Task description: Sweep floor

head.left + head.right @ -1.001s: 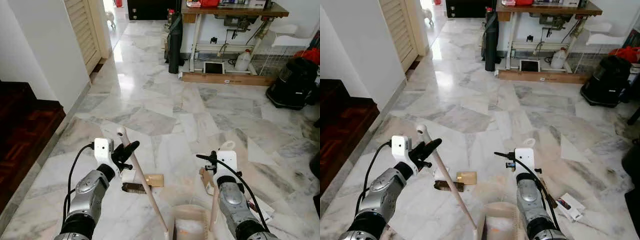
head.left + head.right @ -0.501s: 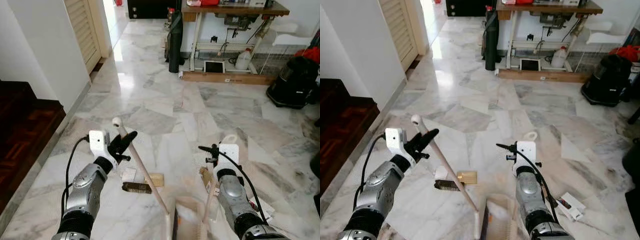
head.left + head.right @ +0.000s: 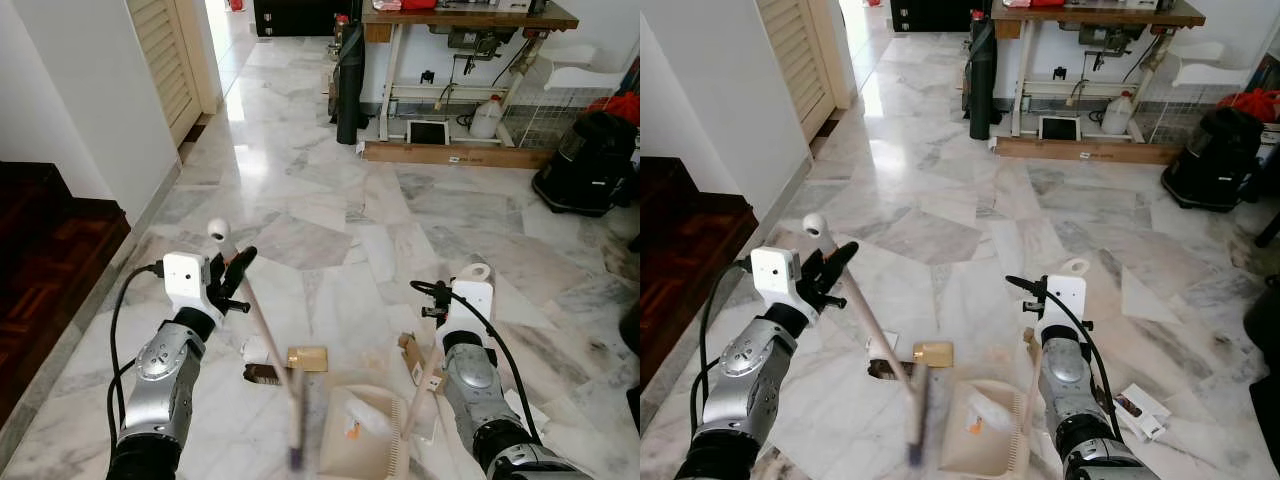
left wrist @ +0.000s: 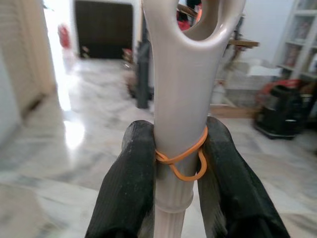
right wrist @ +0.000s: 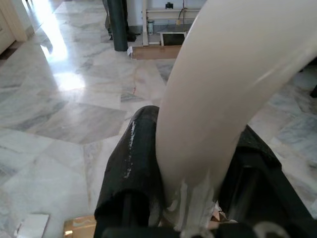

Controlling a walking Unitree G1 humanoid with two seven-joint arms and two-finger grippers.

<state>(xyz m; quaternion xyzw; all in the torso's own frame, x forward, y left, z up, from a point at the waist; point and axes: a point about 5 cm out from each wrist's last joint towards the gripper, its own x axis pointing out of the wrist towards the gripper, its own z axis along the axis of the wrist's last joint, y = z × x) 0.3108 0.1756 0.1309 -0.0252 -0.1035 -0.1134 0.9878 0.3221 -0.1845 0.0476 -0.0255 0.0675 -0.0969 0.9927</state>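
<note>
The left gripper is clamped on the broom handle, just under its looped end where an orange rubber band circles it. The right gripper is clamped on the dustpan handle.

The brown scraps on the floor lie left of the dustpan, with the blurred broom head between. Swung too fast, the head could likely flick them past the pan's mouth or knock it askew. The grip so near the handle's end may let it twist.

A second ago the broom slanted down to the pan's left edge; now it stands steeper, its top nearer the stairs, and the pan sits farther forward.
</note>
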